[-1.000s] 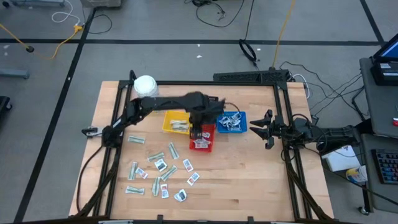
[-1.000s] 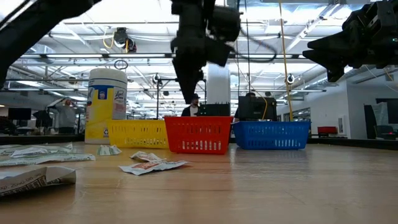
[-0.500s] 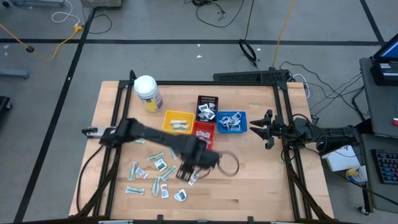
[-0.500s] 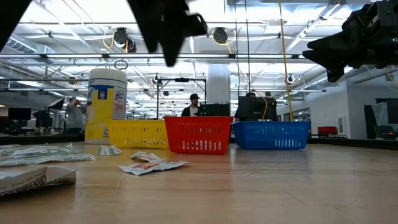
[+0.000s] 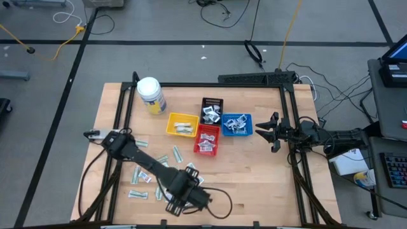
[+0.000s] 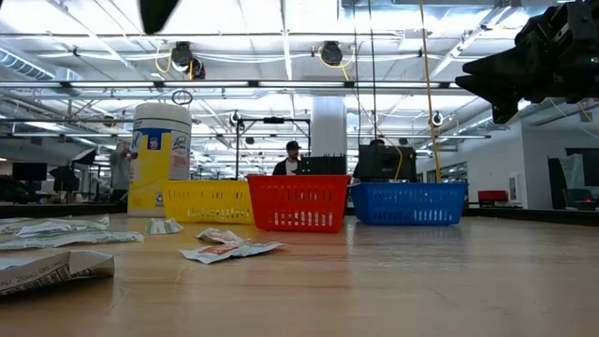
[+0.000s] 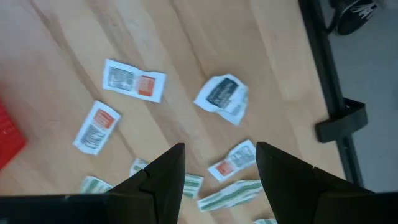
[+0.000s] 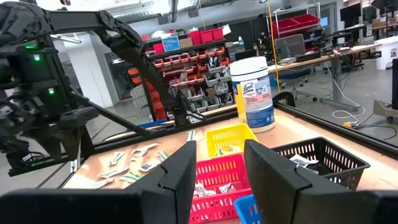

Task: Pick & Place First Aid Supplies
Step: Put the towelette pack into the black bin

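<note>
The first aid supplies (image 5: 160,160) lie flat and scattered on the wooden table's near left part. In the left wrist view they show as white slips with orange marks (image 7: 134,81), a crumpled white square with dark print (image 7: 222,98) and green-striped wrappers (image 7: 229,194). My left gripper (image 5: 182,196) hangs above them near the table's near edge, pointing down, open (image 7: 221,147), with nothing between its fingers. My right gripper (image 5: 271,131) waits at the table's right side, held level above the table and open (image 8: 219,144).
Four small trays stand at the table's far middle: yellow (image 5: 181,124), red (image 5: 207,140), blue (image 5: 236,124) and black (image 5: 212,109), each with packets inside. A white jar with a yellow label (image 5: 151,93) stands far left. A black frame rail (image 7: 323,68) runs along the near edge.
My left gripper has swung from above the red tray toward the table's near edge and somewhat left, and now hangs over the scattered packets. It has rolled a little about its downward axis. The packets on the table have not moved.
</note>
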{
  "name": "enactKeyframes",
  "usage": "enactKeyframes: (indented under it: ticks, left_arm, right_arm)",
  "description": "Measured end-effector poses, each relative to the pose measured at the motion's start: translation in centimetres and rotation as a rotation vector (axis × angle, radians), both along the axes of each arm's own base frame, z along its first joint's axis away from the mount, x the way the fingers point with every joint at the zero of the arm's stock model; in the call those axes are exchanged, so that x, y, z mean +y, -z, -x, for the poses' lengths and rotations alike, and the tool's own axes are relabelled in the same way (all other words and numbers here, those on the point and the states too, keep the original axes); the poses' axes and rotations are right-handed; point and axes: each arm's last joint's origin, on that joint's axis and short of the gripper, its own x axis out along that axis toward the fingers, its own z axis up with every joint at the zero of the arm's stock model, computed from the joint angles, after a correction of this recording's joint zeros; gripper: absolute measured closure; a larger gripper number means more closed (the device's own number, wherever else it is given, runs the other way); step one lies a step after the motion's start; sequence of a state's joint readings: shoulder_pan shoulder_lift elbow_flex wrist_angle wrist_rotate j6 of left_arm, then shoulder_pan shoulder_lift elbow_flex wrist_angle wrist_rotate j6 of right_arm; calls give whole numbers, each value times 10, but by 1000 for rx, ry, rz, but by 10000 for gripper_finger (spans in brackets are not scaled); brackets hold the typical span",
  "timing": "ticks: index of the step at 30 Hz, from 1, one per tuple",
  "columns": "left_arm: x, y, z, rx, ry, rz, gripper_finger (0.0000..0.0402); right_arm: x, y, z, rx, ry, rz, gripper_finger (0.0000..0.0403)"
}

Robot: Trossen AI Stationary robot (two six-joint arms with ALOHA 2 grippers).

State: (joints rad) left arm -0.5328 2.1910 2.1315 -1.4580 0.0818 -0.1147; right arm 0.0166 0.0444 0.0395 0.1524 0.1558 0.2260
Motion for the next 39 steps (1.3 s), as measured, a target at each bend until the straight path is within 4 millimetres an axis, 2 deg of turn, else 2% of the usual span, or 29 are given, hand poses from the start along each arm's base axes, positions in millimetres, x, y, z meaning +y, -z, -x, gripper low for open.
enactKeyframes:
  ticks: [6, 9, 16, 25, 31, 34, 39]
  left_arm:
    - [-13, 0, 4, -24, -39, 19, 199]
    - [-21, 7, 1, -48, -45, 36, 199]
    - [-31, 37, 3, -40, -83, 46, 199]
    - [-32, 83, 8, -29, -112, 26, 199]
    - [-32, 111, 10, -89, -128, 19, 199]
    - [-34, 119, 11, -122, -131, 27, 199]
    - [-33, 122, 12, -137, -124, 14, 206]
  right_arm:
    - [0, 0, 0, 0, 0, 0, 273]
    - [0, 0, 0, 0, 0, 0, 273]
    - [0, 0, 0, 3, 0, 0, 273]
    - [0, 0, 0, 2, 0, 0, 273]
    - [0, 0, 0, 1, 0, 0, 273]
    - [0, 0, 0, 2, 0, 0, 273]
    - [0, 0, 0, 2, 0, 0, 273]
